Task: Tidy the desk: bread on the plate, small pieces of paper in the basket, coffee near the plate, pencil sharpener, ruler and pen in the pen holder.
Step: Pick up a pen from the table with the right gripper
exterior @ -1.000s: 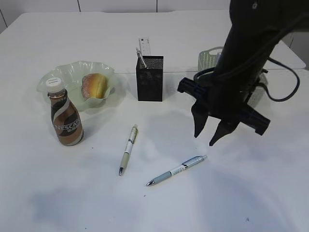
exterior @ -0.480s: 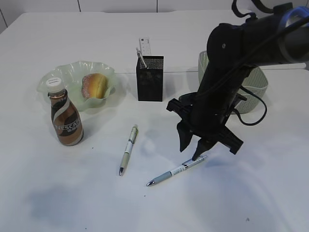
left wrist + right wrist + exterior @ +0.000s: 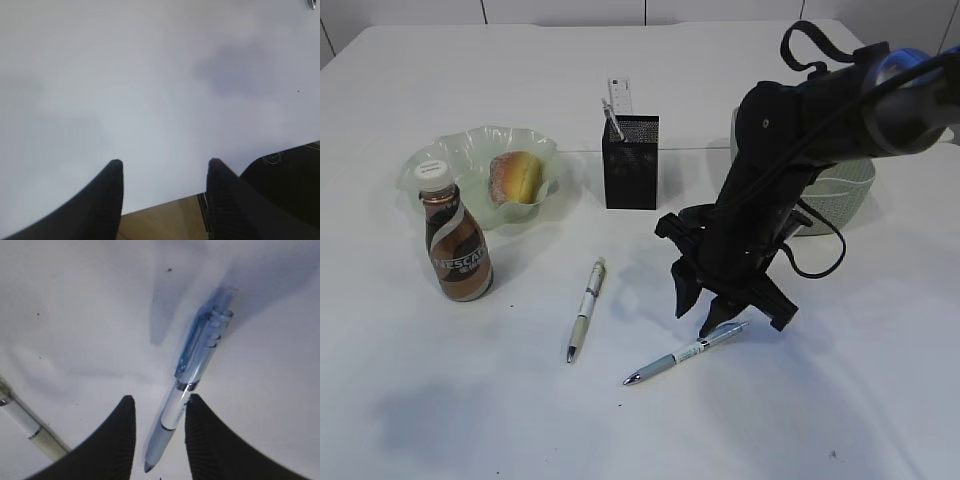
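Between the fingers of your right gripper (image 3: 159,427) lies the blue pen (image 3: 192,380), its barrel running through the gap from about 7 o'clock toward 1 o'clock in the right wrist view; the jaws stand partly apart and have not closed, and whether either pad touches the barrel I cannot tell. The barrel sits nearer the right-hand finger and at a slant to it, so if you close now the pen may roll or swivel out, or be caught only near its tip end and hang skewed. The fingertips appear low over the desk (image 3: 840,400), so pressing further may scrape them on the top. In the exterior view the green pen (image 3: 585,310) lies at 9 o'clock from the gripper, apart from it, and a sideways sweep could knock it. The pen holder (image 3: 630,162) stands at 11 o'clock, already holding the ruler (image 3: 619,96), so a tilted pen may catch its rim. Behind the arm at 1 o'clock is the basket (image 3: 840,190). The coffee (image 3: 455,240) and the plate (image 3: 470,150) with the bread (image 3: 516,177) sit far off at 9 to 10 o'clock. Your left gripper (image 3: 165,167) hangs open and empty over the near desk edge.
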Available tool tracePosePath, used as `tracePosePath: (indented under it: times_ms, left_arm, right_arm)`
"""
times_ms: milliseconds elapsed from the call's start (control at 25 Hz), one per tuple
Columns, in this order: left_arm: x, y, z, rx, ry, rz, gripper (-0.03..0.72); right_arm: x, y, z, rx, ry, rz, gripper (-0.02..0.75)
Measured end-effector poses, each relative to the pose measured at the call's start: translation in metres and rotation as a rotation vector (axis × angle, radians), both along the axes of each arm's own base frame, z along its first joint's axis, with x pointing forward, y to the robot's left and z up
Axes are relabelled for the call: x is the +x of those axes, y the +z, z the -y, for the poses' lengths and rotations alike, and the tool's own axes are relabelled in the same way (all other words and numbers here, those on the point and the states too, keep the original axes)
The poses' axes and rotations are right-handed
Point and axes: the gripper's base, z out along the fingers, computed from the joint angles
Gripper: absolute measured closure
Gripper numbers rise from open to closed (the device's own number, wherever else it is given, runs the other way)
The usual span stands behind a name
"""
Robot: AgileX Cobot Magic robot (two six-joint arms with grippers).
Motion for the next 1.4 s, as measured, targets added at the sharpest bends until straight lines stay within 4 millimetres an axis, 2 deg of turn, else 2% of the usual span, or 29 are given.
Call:
tracePosePath:
  times_ms: [440, 1400]
  left_arm:
    - [0.000, 0.000, 0.000, 0.004, 0.001, 0.001, 0.312]
    - [0.001, 0.001, -0.003, 0.037, 0.006, 0.012, 0.312]
  right_arm:
    - [-0.008, -0.019, -0.019, -0.004, 0.039, -0.042, 0.437]
    - [-0.006, -0.026, -0.011, -0.102, -0.044, -0.055, 0.437]
